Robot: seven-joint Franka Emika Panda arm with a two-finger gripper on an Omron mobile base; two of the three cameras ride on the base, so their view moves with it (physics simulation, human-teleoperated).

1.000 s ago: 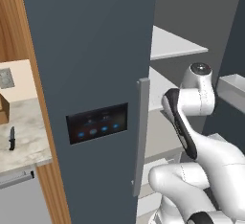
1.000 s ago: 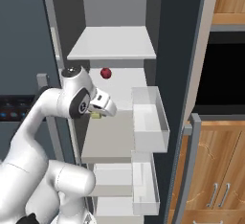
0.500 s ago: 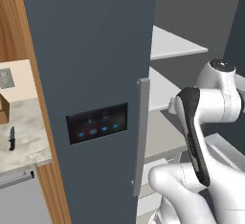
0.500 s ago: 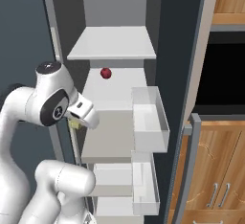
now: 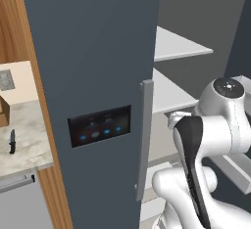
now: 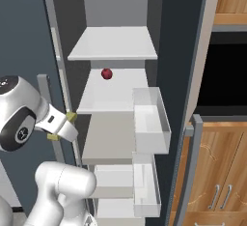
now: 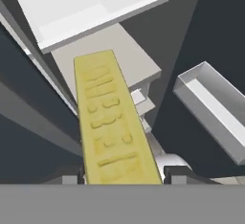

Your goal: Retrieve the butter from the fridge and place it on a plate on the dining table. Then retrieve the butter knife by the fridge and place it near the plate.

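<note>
While the gripper [image 6: 61, 127] clamps the butter [image 7: 114, 125] near the fridge [image 5: 93, 76] opening, a knock against the left door edge could dislodge it.

I am seeing raised lettering embossed along the top of the butter [image 7: 112, 122], but I am not managing to read it. The fridge panel [image 5: 100, 125] is showing blue lights, no legible text.

Base views flanking fridge [image 5: 98, 52]
</note>
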